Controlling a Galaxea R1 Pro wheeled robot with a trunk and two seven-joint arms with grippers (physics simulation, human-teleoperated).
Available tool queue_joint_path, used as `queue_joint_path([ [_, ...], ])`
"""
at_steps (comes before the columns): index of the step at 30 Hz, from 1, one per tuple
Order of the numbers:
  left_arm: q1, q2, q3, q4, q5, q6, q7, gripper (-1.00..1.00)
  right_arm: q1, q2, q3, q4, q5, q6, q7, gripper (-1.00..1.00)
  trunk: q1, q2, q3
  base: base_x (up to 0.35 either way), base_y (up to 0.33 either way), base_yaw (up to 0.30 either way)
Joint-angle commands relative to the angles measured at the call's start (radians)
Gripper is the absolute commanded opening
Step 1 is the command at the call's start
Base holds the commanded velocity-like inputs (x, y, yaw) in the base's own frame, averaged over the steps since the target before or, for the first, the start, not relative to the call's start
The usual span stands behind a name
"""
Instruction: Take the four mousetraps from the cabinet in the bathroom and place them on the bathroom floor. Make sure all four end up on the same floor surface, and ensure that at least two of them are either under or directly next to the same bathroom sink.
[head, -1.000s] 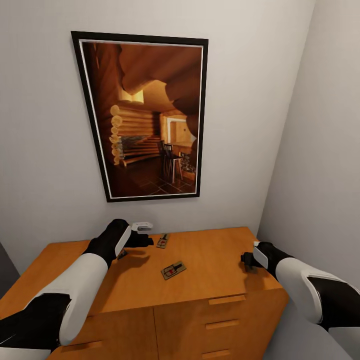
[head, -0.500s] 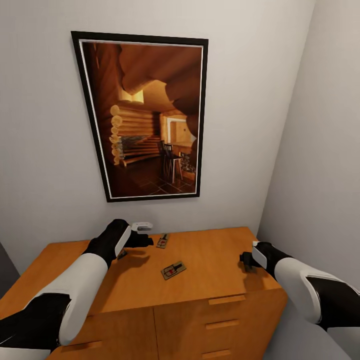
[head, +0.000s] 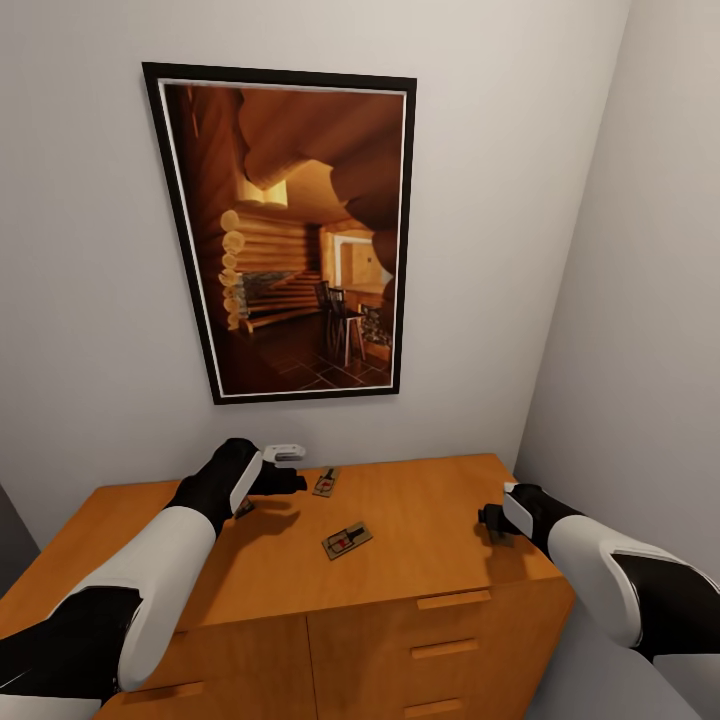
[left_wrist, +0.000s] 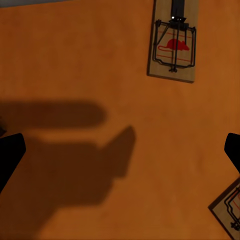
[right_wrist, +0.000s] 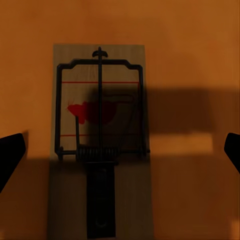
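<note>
Right gripper (right_wrist: 120, 150), spread wide and holding nothing, hovers over a small brown wooden mousetrap (right_wrist: 99, 145) on the orange-brown wooden cabinet (head: 430, 500), apparently lining up a grasp; left gripper (left_wrist: 120, 150), likewise released, hangs near two mousetraps at its 1 and 5 o'clock.

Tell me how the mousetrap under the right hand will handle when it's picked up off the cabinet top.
The mousetrap looks like a thin flat wooden board, so probably stiff and light. It lies flush on the cabinet, so the hand's fingers may struggle to get under its edges. Its wire bar and spring stand proud and could snag or shift.
</note>
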Motion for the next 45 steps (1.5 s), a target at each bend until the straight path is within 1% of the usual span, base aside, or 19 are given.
queue_joint_path([
  [1,-0.001,0.0,-0.003,-0.001,0.003,0.005,0.0,1.0,-0.001,0.0,-0.007,-0.002,-0.003,0.004,-0.005,1.0,0.0,-0.001,-0.002,0.0,0.0,0.0],
  [36,-0.001,0.0,-0.002,-0.003,0.003,0.005,0.0,1.0,-0.001,0.003,-0.009,0.015,-0.003,-0.001,-0.005,1.0,0.0,-0.001,-0.002,0.0,0.0,0.0],
  [37,-0.001,0.0,-0.002,-0.003,0.003,0.005,0.0,1.0,-0.001,0.003,-0.009,0.015,-0.003,-0.001,-0.005,-1.0,0.0,-0.001,-0.002,0.0,0.0,0.0],
  [45,-0.001,0.0,-0.002,-0.004,0.003,0.006,0.0,1.0,-0.001,0.003,-0.009,0.016,-0.003,0.0,-0.005,-1.0,0.0,-0.001,-0.002,0.0,0.0,0.0],
])
